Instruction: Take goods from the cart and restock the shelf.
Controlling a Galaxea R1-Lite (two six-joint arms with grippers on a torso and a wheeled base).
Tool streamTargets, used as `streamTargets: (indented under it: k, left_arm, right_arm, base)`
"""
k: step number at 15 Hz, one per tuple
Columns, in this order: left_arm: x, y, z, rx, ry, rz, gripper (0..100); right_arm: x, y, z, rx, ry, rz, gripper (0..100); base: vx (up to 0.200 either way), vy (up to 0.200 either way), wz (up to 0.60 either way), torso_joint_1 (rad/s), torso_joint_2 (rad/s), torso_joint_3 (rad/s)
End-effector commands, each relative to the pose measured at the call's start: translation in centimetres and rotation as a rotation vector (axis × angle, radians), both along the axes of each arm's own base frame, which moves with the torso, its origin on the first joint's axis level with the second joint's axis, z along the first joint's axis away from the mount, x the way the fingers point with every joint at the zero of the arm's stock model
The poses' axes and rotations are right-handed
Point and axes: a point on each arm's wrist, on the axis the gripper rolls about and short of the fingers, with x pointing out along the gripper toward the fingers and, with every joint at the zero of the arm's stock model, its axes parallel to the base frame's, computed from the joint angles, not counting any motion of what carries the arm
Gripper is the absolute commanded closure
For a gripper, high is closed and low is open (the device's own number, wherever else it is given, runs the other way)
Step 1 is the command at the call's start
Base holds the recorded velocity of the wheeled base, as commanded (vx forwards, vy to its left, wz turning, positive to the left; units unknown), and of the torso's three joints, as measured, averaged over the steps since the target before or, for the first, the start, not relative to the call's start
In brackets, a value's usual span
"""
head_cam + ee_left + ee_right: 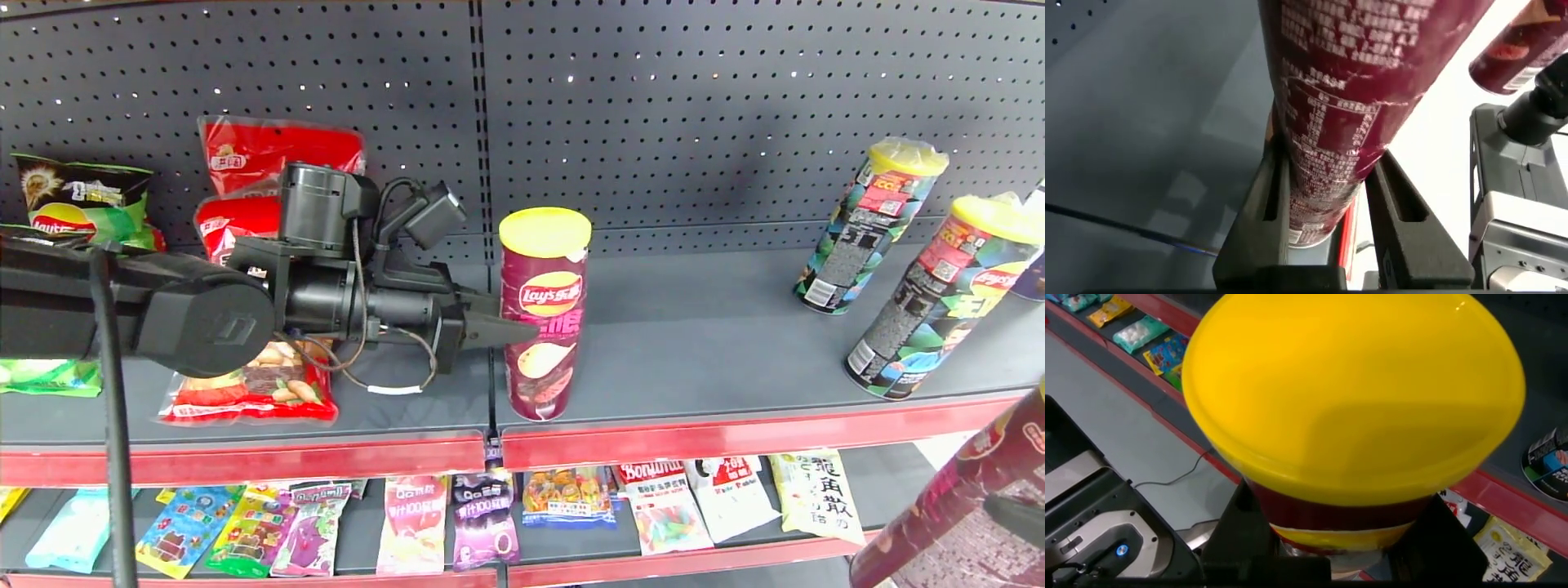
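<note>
At the far left of the upper shelf (694,343) a green chip bag (82,204) leans on the perforated back wall (653,98). Just beside it stand two red bags (277,151). A flat bag of nuts (253,392) lies in front of them, near the red front edge, partly under the left arm.

The left arm comes in from the left, above these bags. The left gripper (531,331) holds the purple can (545,286) at about half height. In the left wrist view its two black fingers (1270,196) sit narrow on both sides of the can and press against it. This can has a yellow lid and stands upright on the shelf, close to the front edge, where two shelf boards meet.

Further right, well apart from it, two patterned cans (869,224) (939,298) with yellow lids stand on the same shelf, one behind the other.

On the lower shelf many small candy bags (482,514) lie in a row.

At the bottom right corner a dark red can (971,498) is in the air in front of the shelf, tilted. The right gripper (1339,539) is closed around its body, below the yellow lid (1355,392), with one finger on each side.
</note>
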Motion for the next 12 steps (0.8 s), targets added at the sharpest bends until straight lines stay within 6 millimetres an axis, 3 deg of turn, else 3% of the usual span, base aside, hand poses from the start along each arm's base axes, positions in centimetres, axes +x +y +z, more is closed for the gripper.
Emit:
streamTargets:
  k: [1, 4, 5, 10, 12]
  left_arm:
    - [-0.7, 0.3, -0.3, 0.007, 0.016, -0.003, 100]
    - [-0.5, 0.5, -0.2, 0.007, 0.014, 0.003, 100]
    - [-0.5, 0.4, -0.2, 0.006, 0.011, 0.002, 0]
    - [-0.2, 0.4, -0.4, 0.002, -0.012, 0.025, 0]
    - [-0.7, 1.4, -0.5, 0.02, -0.011, 0.07, 0]
  right_arm:
    - [0.8, 0.3, 0.4, -0.005, 0.014, 0.004, 100]
    - [1.9, 0.7, 1.3, -0.01, 0.024, 0.004, 100]
    - [2.2, 0.8, 1.5, -0.01, 0.025, 0.006, 100]
    - [5.8, 2.2, 3.9, -0.023, 0.033, 0.013, 100]
    - [8.9, 3.3, 4.8, -0.029, 0.017, 0.016, 100]
  base:
    - [0.0, 0.0, 0.0, 0.0, 0.0, 0.0]
    - [0.0, 0.0, 0.0, 0.0, 0.0, 0.0]
    - [0.0, 0.0, 0.0, 0.0, 0.0, 0.0]
    - [0.0, 0.0, 0.0, 0.0, 0.0, 0.0]
    - [0.0, 0.0, 0.0, 0.0, 0.0, 0.0]
